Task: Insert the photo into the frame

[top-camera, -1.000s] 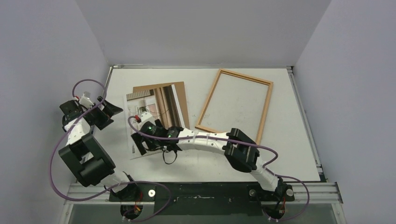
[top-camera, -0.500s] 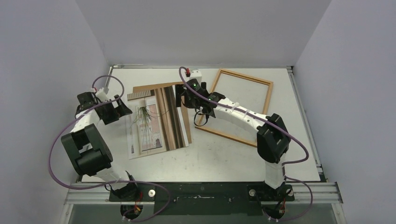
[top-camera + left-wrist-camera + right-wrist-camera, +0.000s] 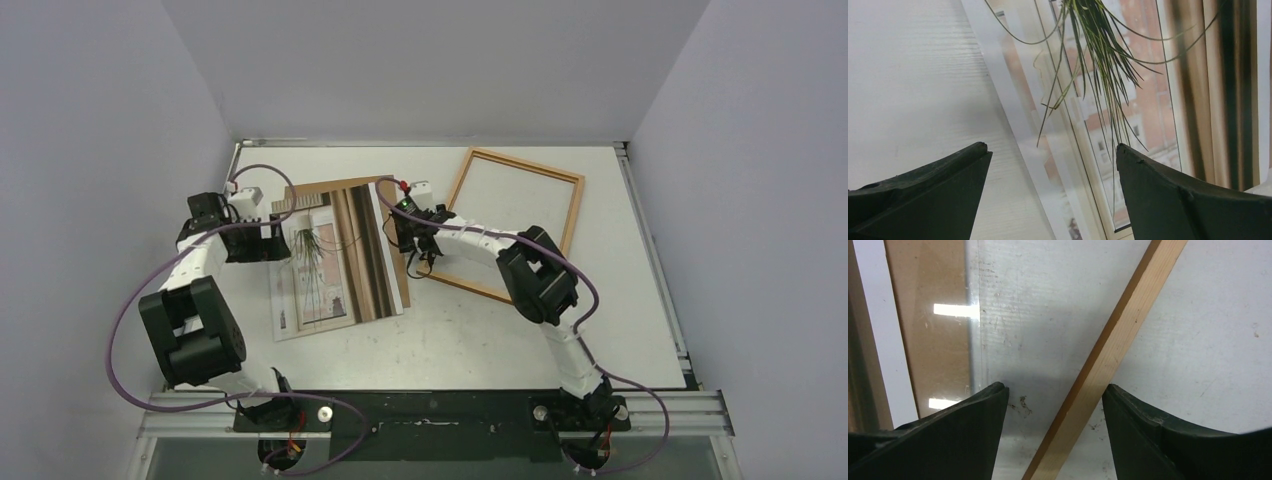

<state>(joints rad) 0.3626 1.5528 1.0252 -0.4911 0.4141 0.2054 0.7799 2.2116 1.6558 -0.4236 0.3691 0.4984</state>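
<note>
From the overhead camera I see the photo (image 3: 335, 262) lying face up on the table (image 3: 450, 335), left of centre, plant stems and striped curtain showing. It rests on a brown backing sheet (image 3: 397, 225), which shows along the photo's far and right edges. The frame (image 3: 568, 232) lies flat to the right of them, turned at an angle, with its near-left corner close to the backing sheet. The photo is not in the frame. My left gripper (image 3: 1052, 149) hangs low over the photo's left edge with its 2 fingers spread wide. In its wrist view 1 finger sits over bare table and the other over the print, and it has hold of nothing. My right gripper (image 3: 1054, 390) is over the gap between the backing sheet and the frame's left rail. Its fingers stand clearly apart, and in its wrist view the light wooden rail runs diagonally between them. They are not clamped on it, and I cannot tell whether either tip touches the table. The 2 arms reach in from opposite sides of the photo.
</note>
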